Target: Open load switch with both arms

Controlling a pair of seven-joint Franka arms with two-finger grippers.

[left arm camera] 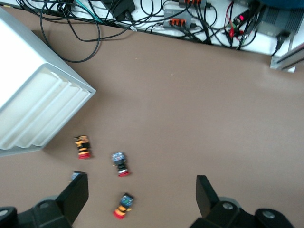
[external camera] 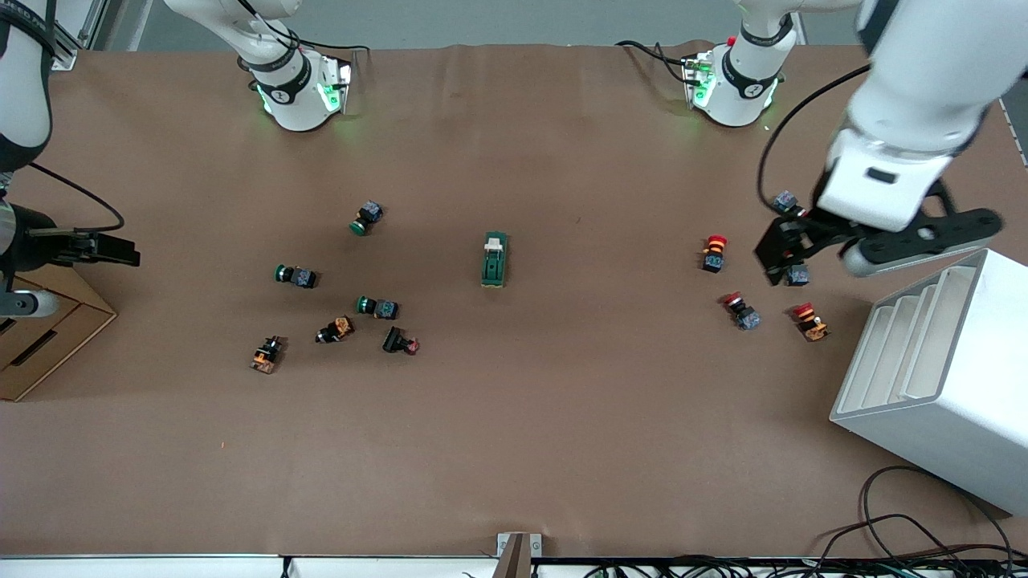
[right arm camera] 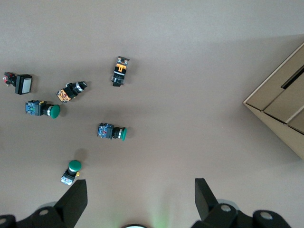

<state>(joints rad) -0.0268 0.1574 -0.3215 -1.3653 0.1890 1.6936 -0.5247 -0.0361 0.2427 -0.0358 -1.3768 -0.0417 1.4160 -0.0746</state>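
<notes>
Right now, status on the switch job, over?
Both grippers open: left gripper over red-capped buttons, right gripper above cardboard box. Load switch untouched mid-table.

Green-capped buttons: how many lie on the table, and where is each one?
3, all toward the right arm's end: the farthest button from the front camera, the middle button closest to that end, and the nearest button to the camera.

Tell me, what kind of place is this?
Probably a robot lab. Two arms stand at a brown table scattered with push buttons around a load switch, with tangled cables along its edge.
</notes>
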